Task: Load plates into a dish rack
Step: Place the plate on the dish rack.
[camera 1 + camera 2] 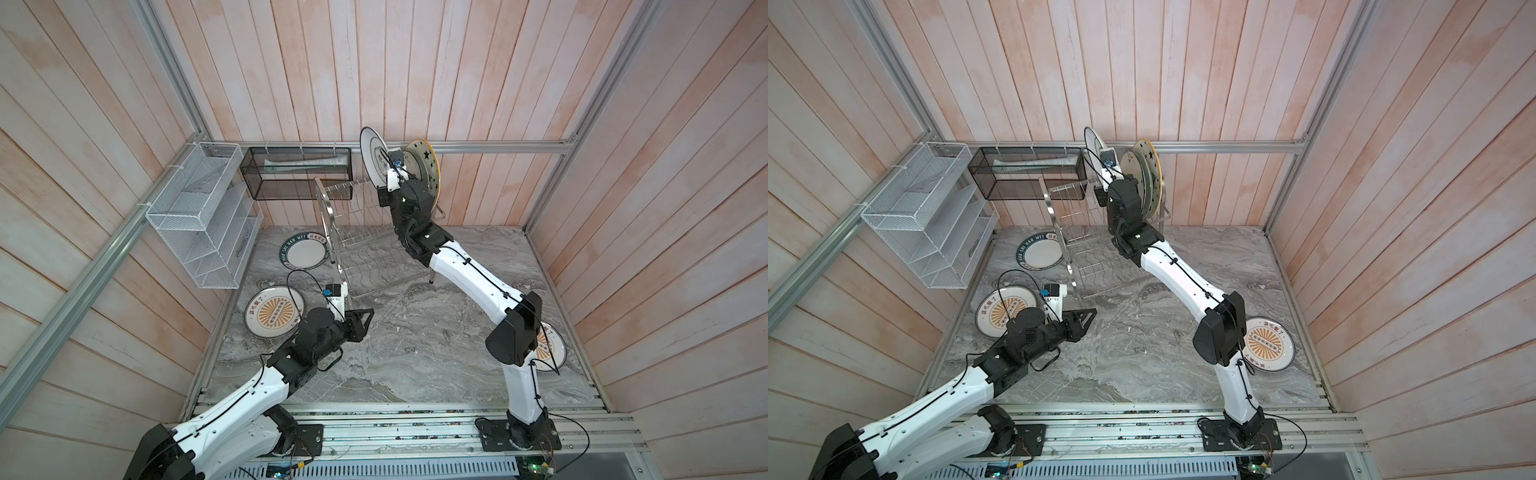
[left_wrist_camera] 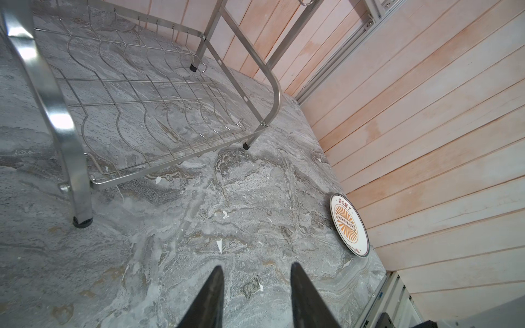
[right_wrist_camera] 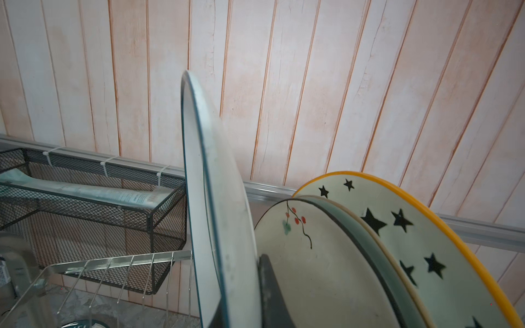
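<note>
A lab booth: plank walls (image 1: 415, 62), aluminium framing (image 1: 498, 146), marble tabletop (image 1: 415, 340).

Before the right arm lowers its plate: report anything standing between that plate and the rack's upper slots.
Nothing visible does. The held plate, on edge in the right gripper, hangs over bare dividers of the dish rack; the flower plate stands close beside it, not beneath.

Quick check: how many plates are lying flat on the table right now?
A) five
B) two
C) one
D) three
D: three lie flat on the table: the green-rimmed plate, the left sunburst plate and the right sunburst plate.
</note>
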